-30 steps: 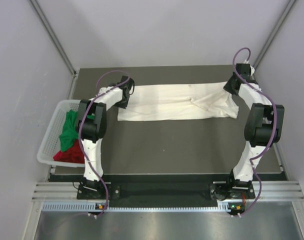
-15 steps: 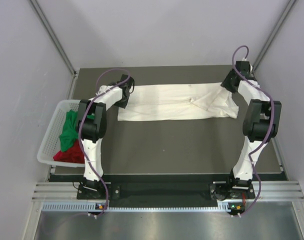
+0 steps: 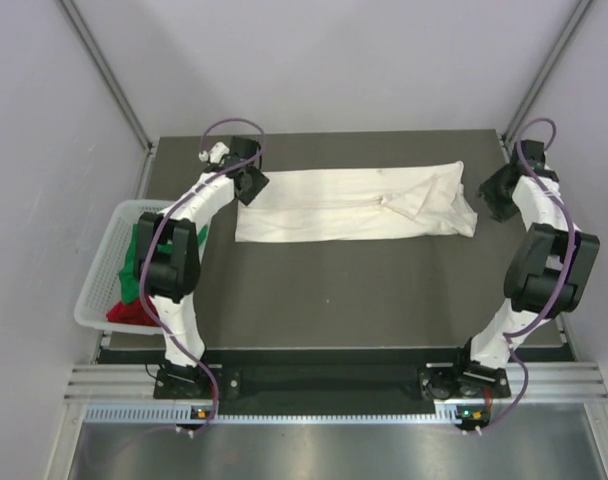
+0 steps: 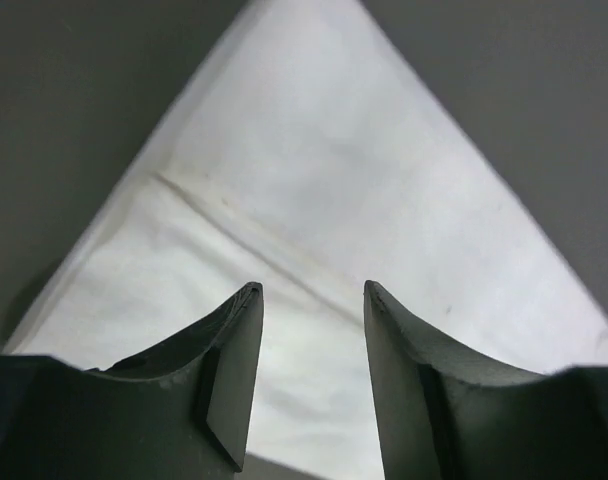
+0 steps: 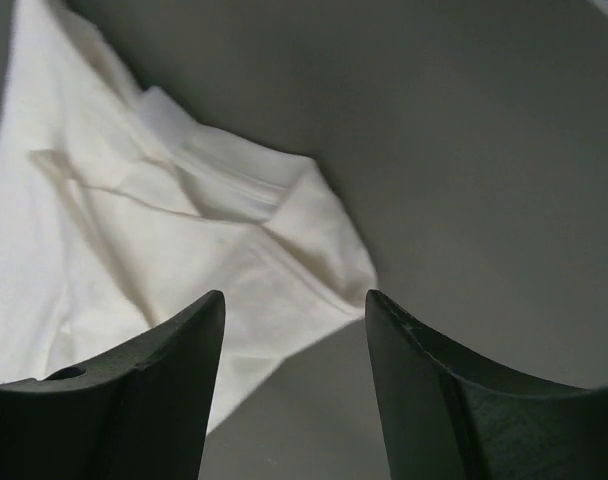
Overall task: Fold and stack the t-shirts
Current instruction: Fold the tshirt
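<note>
Having just drawn back, the left pincer at 9 o'clock and the right pincer at 3 o'clock gape empty, leaving the cream-white t-shirt a long strip toward the desk's 12 o'clock, seemingly ready for cross-folding.

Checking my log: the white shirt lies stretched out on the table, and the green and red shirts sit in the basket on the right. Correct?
Wrong side: the top view shows the basket, holding the green shirt and red shirt, on the left. The white shirt does lie stretched out on the table.
</note>
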`<state>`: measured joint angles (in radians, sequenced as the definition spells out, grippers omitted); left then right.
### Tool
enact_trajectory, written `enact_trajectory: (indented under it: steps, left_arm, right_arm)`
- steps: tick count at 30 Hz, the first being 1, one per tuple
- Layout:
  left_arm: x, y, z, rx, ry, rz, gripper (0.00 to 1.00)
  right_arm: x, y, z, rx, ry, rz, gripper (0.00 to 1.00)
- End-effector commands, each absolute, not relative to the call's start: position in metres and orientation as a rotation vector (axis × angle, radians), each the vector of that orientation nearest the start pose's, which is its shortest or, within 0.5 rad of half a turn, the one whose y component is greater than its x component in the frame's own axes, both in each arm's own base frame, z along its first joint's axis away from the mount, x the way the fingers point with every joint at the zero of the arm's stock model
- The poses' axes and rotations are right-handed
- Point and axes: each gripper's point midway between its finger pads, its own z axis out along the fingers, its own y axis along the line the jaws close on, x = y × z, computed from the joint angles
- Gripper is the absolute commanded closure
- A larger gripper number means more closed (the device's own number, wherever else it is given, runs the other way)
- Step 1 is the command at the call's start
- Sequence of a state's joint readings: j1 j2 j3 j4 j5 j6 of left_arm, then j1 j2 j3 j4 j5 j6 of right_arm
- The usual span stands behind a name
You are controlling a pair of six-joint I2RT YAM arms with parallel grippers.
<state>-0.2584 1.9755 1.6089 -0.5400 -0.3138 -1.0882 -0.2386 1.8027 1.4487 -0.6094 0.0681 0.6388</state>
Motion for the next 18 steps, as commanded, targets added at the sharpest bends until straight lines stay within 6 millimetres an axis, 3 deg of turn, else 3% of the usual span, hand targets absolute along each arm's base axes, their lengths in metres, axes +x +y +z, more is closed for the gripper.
enact_trajectory:
  steps: [1,4,7,13,18]
  left_arm:
    - [0.489,-0.166,0.113,-0.717,2.286,-0.503,0.5]
    - [0.47,-0.184,0.09,-0.637,2.377,-0.613,0.5]
    - [0.457,-0.19,0.06,-0.598,2.48,-0.613,0.5]
    - [0.439,-0.18,0.03,-0.592,2.567,-0.507,0.5]
    - [0.428,-0.153,0.006,-0.646,2.615,-0.285,0.5]
  right_arm:
    - [0.411,-0.107,0.128,1.219,2.218,0.097,0.42]
    - [0.403,-0.105,0.121,1.219,2.235,0.116,0.43]
    - [0.393,-0.102,0.102,1.232,2.276,0.11,0.43]
    - [0.392,-0.099,0.075,1.291,2.252,0.141,0.44]
    - [0.396,-0.091,0.055,1.354,2.232,0.221,0.47]
